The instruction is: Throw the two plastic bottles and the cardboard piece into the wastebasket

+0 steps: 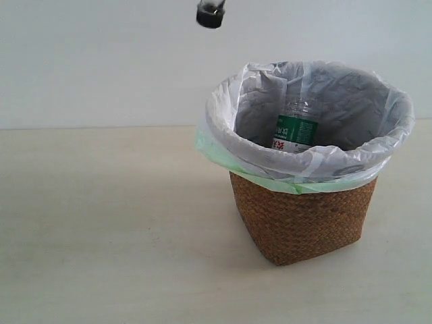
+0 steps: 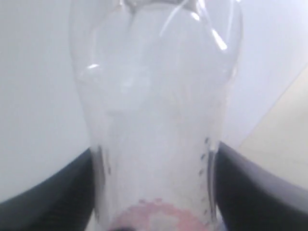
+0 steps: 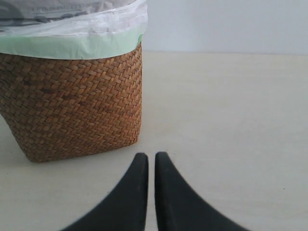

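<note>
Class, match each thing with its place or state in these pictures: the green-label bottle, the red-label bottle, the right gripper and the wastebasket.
Things:
1. green-label bottle
2. red-label bottle
3. right gripper
4. wastebasket

Places or states:
a. stands on the table
b. inside the wastebasket
c. shut, holding nothing
d. clamped between the left fingers

Pairs: 1-b, 2-d, 3-c, 4-a.

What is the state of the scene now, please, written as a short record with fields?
wastebasket: upright on the table, bag folded over its rim
green-label bottle: inside the wastebasket
red-label bottle: gripped in the left claw
right claw: shut, empty, low beside the wastebasket
cardboard piece: not visible in any view
</note>
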Controlling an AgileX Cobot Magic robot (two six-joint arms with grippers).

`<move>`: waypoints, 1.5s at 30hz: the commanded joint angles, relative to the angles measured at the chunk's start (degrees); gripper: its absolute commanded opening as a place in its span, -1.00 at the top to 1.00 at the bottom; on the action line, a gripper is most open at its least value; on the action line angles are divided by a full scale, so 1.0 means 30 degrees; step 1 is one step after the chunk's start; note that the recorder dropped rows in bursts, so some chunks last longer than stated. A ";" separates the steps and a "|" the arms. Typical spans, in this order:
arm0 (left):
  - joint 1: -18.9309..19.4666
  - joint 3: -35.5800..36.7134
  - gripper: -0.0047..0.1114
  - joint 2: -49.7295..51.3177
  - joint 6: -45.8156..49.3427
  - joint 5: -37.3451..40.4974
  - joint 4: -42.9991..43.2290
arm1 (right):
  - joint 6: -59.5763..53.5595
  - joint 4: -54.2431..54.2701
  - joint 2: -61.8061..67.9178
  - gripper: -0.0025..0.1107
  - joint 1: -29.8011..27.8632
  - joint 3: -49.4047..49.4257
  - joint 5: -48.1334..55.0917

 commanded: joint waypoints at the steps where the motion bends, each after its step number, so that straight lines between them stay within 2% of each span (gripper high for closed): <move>1: -0.0377 0.0109 -0.96 0.0177 -0.0057 0.1129 -0.0172 | -0.0075 -0.0152 -0.0107 0.91 0.0026 -0.0022 -0.0181; 4: -0.0300 0.0109 -0.96 0.0212 -0.0089 0.2001 0.0121 | -0.0075 -0.0152 -0.0107 0.91 0.0026 -0.0022 -0.0181; 10: -0.0300 0.0109 -0.96 0.0212 -0.0089 0.1168 0.0121 | -0.0075 -0.0152 -0.0107 0.91 0.0026 -0.0022 -0.0181; 13: -0.0300 0.0109 -0.96 0.0212 -0.0089 0.1696 0.0121 | -0.0075 -0.0152 -0.0107 0.91 0.0026 -0.0022 -0.0181; 18: -0.0300 0.0109 -0.82 0.0096 -0.0014 0.2808 0.0675 | -0.0075 -0.0152 -0.0107 0.91 0.0026 -0.0022 -0.0181; 20: -0.0300 0.0109 -0.58 -0.0115 -0.0014 0.3106 0.0720 | -0.0075 -0.0152 -0.0107 0.91 0.0026 -0.0022 -0.0181; 22: -0.0300 0.0109 -0.12 -0.0437 0.0026 0.3333 0.0765 | -0.0075 -0.0152 -0.0107 0.91 0.0026 -0.0022 -0.0181; 25: -0.0300 0.0109 0.76 -0.0963 -0.0174 0.3857 0.0688 | -0.0075 -0.0152 -0.0107 0.91 0.0026 -0.0022 -0.0181; 26: -0.0300 0.0109 0.83 -0.1135 -0.0059 0.4287 0.0775 | -0.0075 -0.0152 -0.0107 0.91 0.0026 -0.0022 -0.0181; 32: -0.0300 0.0109 0.82 -0.2456 -0.0150 0.8324 0.1674 | -0.0075 -0.0152 -0.0107 0.91 0.0026 -0.0022 -0.0181; 45: -0.0300 0.0145 0.82 -0.8288 -0.0150 0.9567 0.1553 | -0.0075 -0.0152 -0.0107 0.91 0.0026 -0.0022 -0.0181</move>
